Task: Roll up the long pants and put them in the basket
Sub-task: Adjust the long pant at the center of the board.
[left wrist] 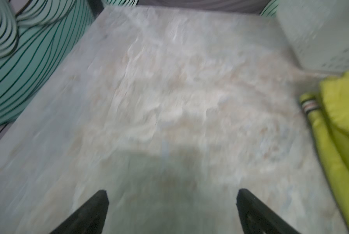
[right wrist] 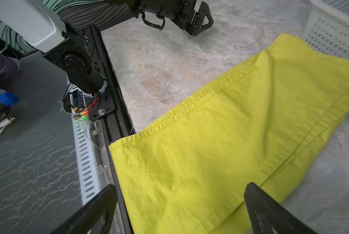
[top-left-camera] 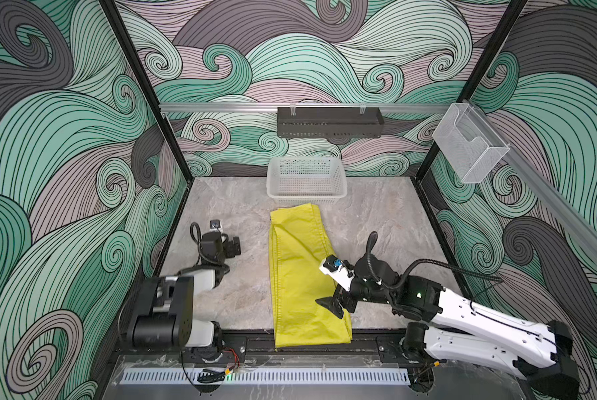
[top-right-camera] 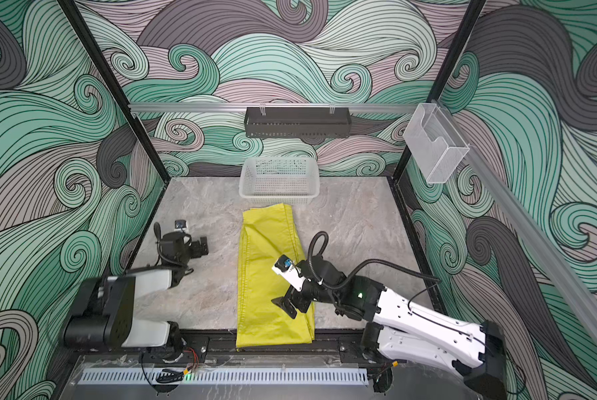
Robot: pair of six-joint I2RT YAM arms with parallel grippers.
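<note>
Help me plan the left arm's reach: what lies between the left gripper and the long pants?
Nothing: in both top views only bare tabletop separates the left gripper from the long pants.

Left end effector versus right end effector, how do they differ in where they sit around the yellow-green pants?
The right end effector is over the near end of the bright yellow-green fabric long pants, while the left end effector is over the bare grey marbled table, apart from the pants. The right end effector also sits nearer the table's front edge than the left end effector. Both are open and hold nothing.
</note>
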